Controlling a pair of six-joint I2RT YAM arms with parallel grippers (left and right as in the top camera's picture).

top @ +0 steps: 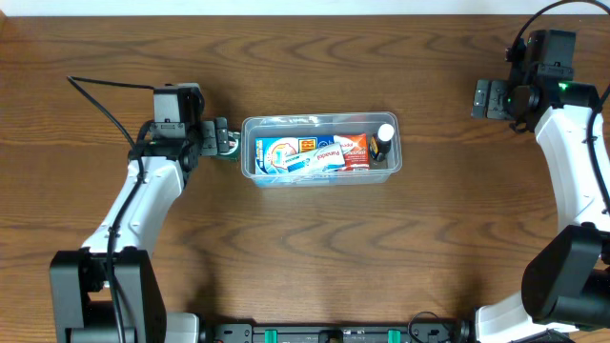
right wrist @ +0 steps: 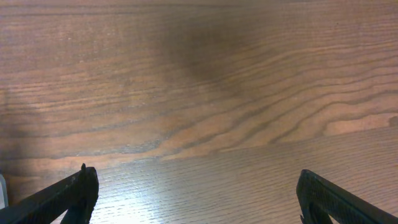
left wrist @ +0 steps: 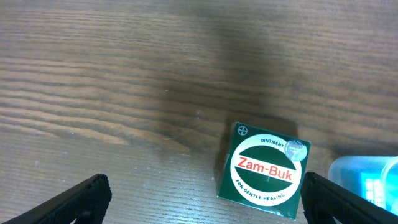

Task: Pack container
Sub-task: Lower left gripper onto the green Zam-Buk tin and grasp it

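Wooden table (top: 305, 248), clear container (top: 315, 119) dead centre with packets (top: 315, 152) inside. Right gripper (right wrist: 196, 177) at 2 o'clock, fingers wide apart. Left gripper (left wrist: 205, 186) is spread too, over the green Zam-Buk box (left wrist: 264, 168) at the container's 9 o'clock.

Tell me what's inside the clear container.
The container holds a blue-and-white packet, a red-and-white packet and a dark bottle with a white cap. Anything beneath them is hidden.

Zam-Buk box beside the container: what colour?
Zam-Buk box: dark green, white oval label, red lettering. Best seen in the left wrist view.
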